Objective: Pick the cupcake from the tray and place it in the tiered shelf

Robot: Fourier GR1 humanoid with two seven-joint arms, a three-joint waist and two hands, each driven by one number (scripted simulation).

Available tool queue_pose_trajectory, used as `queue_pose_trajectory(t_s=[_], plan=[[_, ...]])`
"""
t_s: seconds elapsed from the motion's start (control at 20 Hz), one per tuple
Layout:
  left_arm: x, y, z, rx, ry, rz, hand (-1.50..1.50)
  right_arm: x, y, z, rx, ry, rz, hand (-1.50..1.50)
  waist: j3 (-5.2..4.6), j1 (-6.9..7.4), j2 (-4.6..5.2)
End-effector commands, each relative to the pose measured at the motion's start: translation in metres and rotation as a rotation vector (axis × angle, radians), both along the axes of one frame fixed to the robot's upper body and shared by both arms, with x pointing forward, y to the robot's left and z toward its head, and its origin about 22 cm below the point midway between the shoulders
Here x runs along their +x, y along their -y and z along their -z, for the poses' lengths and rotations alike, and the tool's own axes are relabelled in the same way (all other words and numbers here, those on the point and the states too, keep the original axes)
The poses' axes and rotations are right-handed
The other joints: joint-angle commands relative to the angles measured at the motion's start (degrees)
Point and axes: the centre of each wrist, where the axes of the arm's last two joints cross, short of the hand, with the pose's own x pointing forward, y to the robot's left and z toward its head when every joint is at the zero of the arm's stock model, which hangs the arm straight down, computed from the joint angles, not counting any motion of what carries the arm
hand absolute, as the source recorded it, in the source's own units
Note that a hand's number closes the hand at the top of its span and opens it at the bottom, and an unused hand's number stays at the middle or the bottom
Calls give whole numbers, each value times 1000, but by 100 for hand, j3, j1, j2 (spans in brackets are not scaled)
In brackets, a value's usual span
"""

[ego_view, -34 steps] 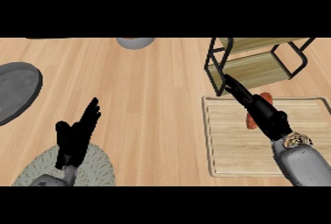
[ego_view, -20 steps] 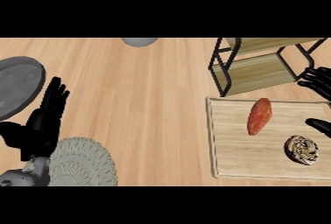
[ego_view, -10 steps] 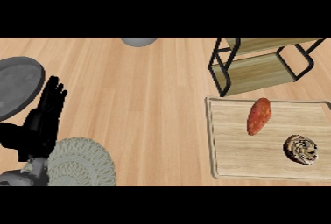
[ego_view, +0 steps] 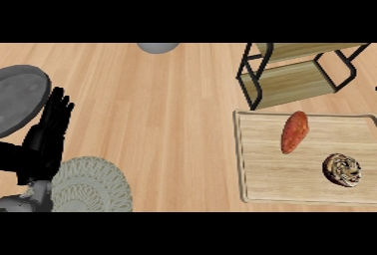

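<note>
The cupcake (ego_view: 343, 170), brown with pale swirls on top, sits at the right of the wooden tray (ego_view: 258, 184). The tiered shelf (ego_view: 298, 74), black frame with wooden boards, stands just behind the tray at the upper right. My left hand (ego_view: 46, 136) rests at the left edge, fingers straight and pointing up, far from the tray. The right hand shows nowhere in the view.
A reddish sweet potato (ego_view: 294, 131) lies on the tray left of the cupcake. A grey plate (ego_view: 18, 97) is at the far left, a woven round mat (ego_view: 92, 187) at the lower left, a grey bowl (ego_view: 158, 47) at the top edge.
The right hand, over the tray 1.7 s ago, withdrew to the right edge and left the view. The left hand shifted left and has stayed still since.
</note>
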Motion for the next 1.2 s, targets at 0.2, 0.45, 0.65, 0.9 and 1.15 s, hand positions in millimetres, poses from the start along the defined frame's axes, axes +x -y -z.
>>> queue_pose_trajectory(t_s=[0.2,0.45,0.65,0.9,1.15], plan=[[17,13,-10,-6,9,11,0,-12,-45,45,-229,23,77,-150,8,93,47],[0,7,-9,-1,19,22,0,-22,-58,65,-409,64,130,-150,7,129,38],[5,1,-16,1,1,7,0,-31,-43,72,-532,42,154,-150,10,44,20],[-4,-4,-18,-11,-4,11,0,-11,-23,108,-459,25,181,-150,9,104,32],[16,5,-2,-2,0,5,0,-12,-14,115,-444,30,178,-150,8,63,35]])
